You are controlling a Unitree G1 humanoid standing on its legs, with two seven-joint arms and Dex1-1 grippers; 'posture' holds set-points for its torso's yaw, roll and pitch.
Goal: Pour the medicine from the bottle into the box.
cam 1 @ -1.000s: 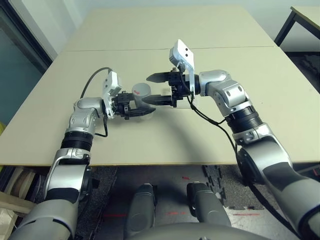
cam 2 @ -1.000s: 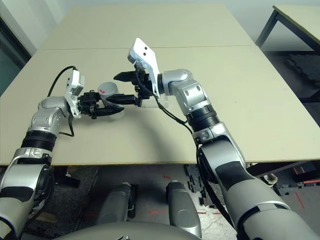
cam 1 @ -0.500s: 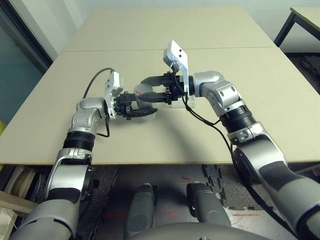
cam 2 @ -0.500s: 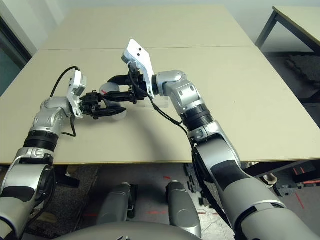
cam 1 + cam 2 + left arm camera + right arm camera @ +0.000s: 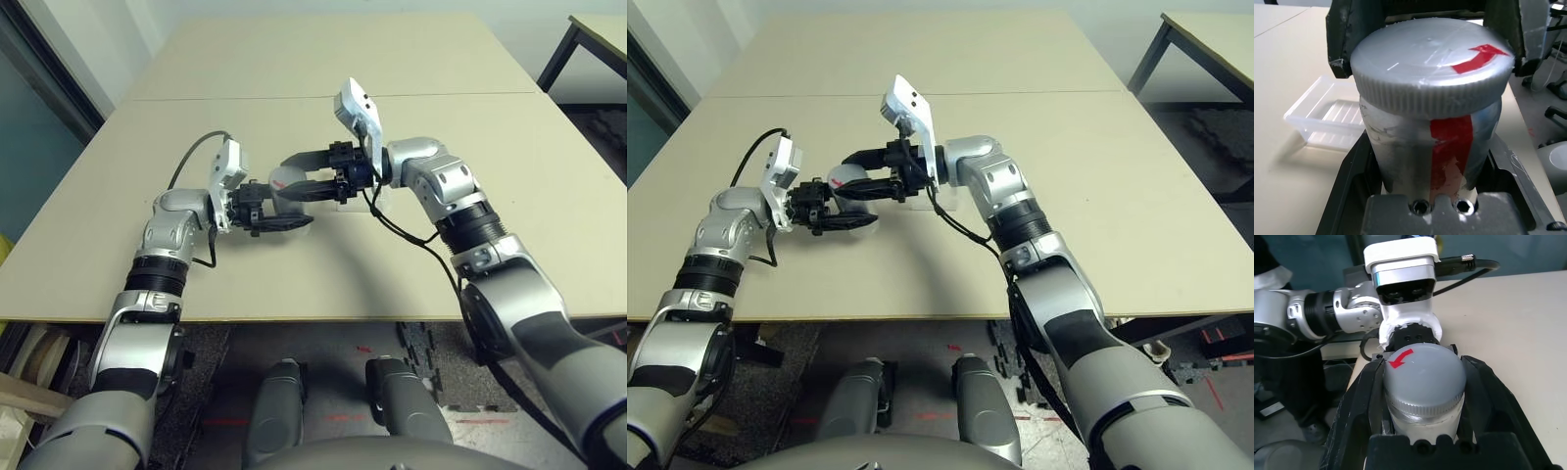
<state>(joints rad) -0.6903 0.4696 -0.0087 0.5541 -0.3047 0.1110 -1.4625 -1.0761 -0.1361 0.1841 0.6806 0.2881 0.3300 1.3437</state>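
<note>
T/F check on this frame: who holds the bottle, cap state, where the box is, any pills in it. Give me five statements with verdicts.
1. The left tool holds the bottle by its body. True.
2. The cap is already off the bottle. False: it sits on the bottle, with the right tool straddling it, a finger on each side.
3. The box lies on the table, in neither tool. True.
4. The box is full of pills. False: what shows of its clear tray looks empty.
5. The bottle stands on the table, with no tool holding it. False: the left tool has it between its fingers.
</note>
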